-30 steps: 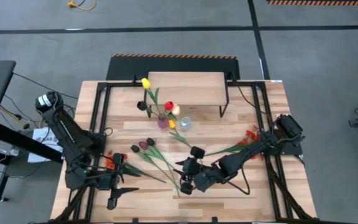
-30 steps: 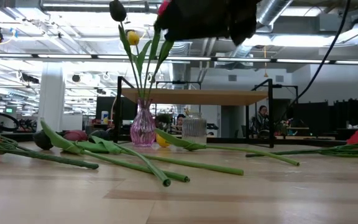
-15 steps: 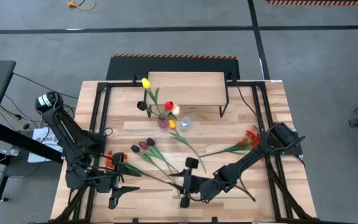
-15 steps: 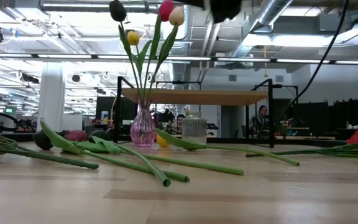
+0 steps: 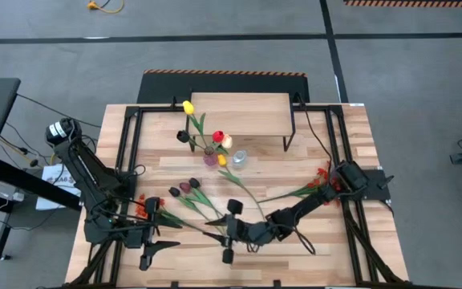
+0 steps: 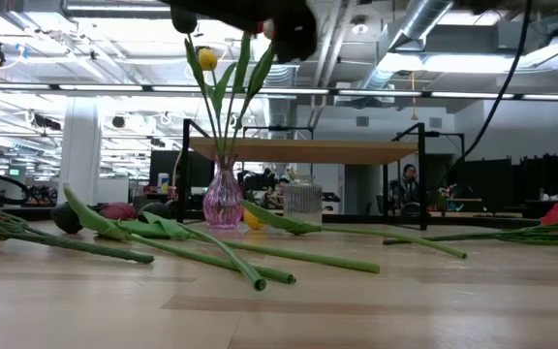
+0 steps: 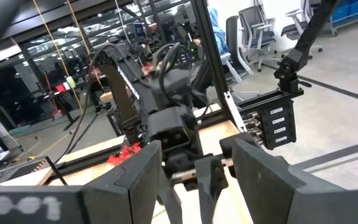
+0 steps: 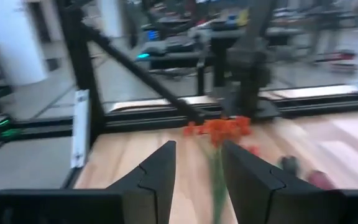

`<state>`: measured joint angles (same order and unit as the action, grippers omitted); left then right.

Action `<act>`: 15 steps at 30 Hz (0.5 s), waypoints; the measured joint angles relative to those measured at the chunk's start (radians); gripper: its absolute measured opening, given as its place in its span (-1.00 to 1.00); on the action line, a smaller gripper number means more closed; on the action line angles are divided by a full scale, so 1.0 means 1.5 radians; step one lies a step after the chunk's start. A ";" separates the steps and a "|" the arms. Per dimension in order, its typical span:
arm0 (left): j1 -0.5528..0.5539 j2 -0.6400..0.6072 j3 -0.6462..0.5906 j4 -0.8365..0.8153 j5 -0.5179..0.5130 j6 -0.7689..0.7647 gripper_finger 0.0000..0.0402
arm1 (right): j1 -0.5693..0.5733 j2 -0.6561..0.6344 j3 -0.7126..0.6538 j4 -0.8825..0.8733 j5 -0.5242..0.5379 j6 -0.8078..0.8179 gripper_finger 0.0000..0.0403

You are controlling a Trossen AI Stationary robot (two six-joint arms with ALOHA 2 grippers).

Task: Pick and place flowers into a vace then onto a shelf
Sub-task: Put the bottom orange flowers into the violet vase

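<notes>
Clear pink glass vase [image 5: 210,158]: upright mid-table just before light wood shelf on thin black legs [image 5: 239,113]; yellow, red, cream and dark tulips stand in it.

Loose green-stemmed tulips [image 5: 201,205]: flat, long axes diagonal, maroon heads toward the left arm.

Right tool [image 5: 229,231]: above stem ends, parted, empty.

Left tool [image 5: 147,246]: parked at table's near-left corner, parted, empty.

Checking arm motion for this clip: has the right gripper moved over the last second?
Yes. In the high view the right gripper has swung leftward along the table's near edge, farther from the clear pink glass vase.
</notes>
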<state>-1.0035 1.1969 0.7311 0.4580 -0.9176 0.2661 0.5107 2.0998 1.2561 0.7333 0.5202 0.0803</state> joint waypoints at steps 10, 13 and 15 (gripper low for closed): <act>0.000 0.000 0.000 0.009 0.016 0.000 -0.07 | -0.051 0.000 0.009 -0.086 -0.157 0.069 -0.40; 0.000 0.000 0.000 0.008 0.016 0.000 -0.07 | -0.055 0.000 0.009 -0.114 -0.176 0.071 -0.40; 0.000 0.000 0.000 0.009 0.016 0.001 -0.07 | -0.053 0.000 0.009 -0.125 -0.177 0.071 -0.40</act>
<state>-1.0035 1.1969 0.7315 0.4709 -0.8936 0.2671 0.4319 2.0998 1.2694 0.5452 0.2553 0.1862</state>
